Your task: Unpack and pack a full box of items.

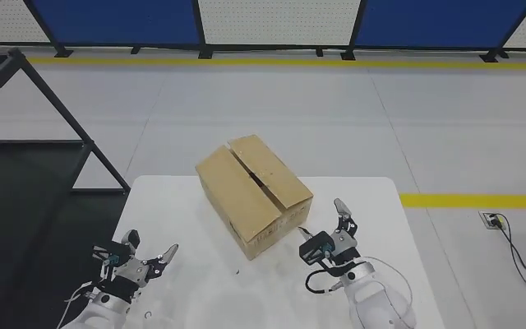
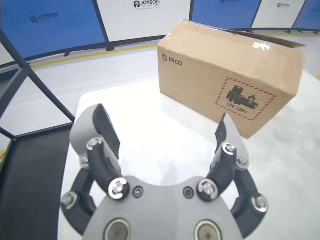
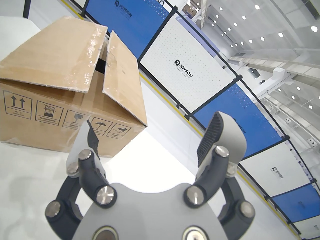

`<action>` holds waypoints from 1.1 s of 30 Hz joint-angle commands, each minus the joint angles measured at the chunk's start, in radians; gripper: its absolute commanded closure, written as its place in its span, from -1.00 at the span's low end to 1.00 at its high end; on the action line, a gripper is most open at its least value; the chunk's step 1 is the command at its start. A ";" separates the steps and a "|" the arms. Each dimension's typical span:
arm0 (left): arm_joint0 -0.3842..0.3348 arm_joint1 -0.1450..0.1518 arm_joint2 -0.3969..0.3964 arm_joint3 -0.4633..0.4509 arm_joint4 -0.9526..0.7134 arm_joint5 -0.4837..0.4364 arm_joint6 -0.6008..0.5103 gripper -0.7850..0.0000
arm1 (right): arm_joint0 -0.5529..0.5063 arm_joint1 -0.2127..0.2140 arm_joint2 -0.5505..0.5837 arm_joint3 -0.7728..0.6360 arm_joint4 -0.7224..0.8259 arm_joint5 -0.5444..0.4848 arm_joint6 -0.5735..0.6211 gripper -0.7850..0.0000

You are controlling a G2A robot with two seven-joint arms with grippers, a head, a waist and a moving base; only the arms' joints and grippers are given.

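A brown cardboard box (image 1: 253,192) stands near the far edge of the white table (image 1: 205,288), its two top flaps lying nearly flat with a narrow dark gap between them. Seen from the left wrist, the box (image 2: 225,81) shows a long side with a red hatched label. From the right wrist, the box (image 3: 62,86) shows its short end and slightly lifted flaps. My left gripper (image 1: 151,250) hovers open over the table's near left part, well short of the box (image 2: 162,118). My right gripper (image 1: 327,218) stands open just off the box's near right corner (image 3: 152,126).
A black metal frame (image 1: 49,107) stands beside the table on the left. Blue and white partition panels (image 1: 271,20) line the far side of the room. A yellow floor line (image 1: 460,200) runs to the right of the table.
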 commanded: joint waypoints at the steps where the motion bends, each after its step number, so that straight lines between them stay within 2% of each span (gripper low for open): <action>1: 0.000 0.000 0.000 0.000 0.001 0.001 0.000 -1.00 | -0.001 0.000 0.002 0.000 0.006 -0.003 -0.005 -1.00; 8: 0.000 0.000 0.000 0.000 0.001 0.001 0.000 -1.00 | -0.001 0.000 -0.002 -0.005 -0.001 -0.006 -0.011 -1.00; 11: -0.004 0.000 0.004 -0.001 -0.003 -0.003 0.010 -1.00 | 0.031 -0.008 -0.043 0.013 -0.102 0.020 0.031 -1.00; 12: -0.007 -0.001 0.006 -0.002 -0.003 0.000 0.010 -1.00 | 0.044 -0.013 -0.057 0.019 -0.115 0.033 0.041 -0.96; 13: -0.010 -0.001 0.008 -0.004 -0.003 0.003 0.009 -1.00 | 0.060 -0.017 -0.073 0.030 -0.135 0.040 0.050 -0.84; 18: -0.009 -0.002 0.013 -0.014 0.004 0.018 0.012 -1.00 | 0.143 -0.039 -0.135 0.108 -0.188 0.033 0.102 -1.00; 21: -0.001 -0.003 0.011 -0.013 0.005 0.027 0.020 -1.00 | 0.169 -0.049 -0.152 0.147 -0.194 0.028 0.106 -0.98; 24: 0.007 -0.003 0.011 -0.009 0.003 0.033 0.025 -1.00 | 0.183 -0.057 -0.159 0.171 -0.201 0.040 0.101 -0.79; 27: 0.009 -0.005 0.014 -0.008 -0.005 0.047 0.028 -1.00 | 0.193 -0.065 -0.167 0.189 -0.216 0.071 0.104 -0.45; 30: 0.010 -0.006 0.019 -0.008 -0.005 0.049 0.031 -1.00 | 0.211 -0.074 -0.183 0.209 -0.241 0.082 0.120 -0.27; 31: 0.010 -0.006 0.019 -0.008 -0.005 0.050 0.031 -1.00 | 0.217 -0.078 -0.188 0.216 -0.246 0.081 0.125 -0.05; 32: 0.011 -0.006 0.020 -0.008 -0.005 0.050 0.032 -1.00 | 0.223 -0.081 -0.193 0.224 -0.247 0.079 0.127 0.03; 33: 0.011 -0.007 0.020 -0.009 -0.006 0.050 0.033 -1.00 | 0.229 -0.084 -0.196 0.232 -0.245 0.076 0.127 0.02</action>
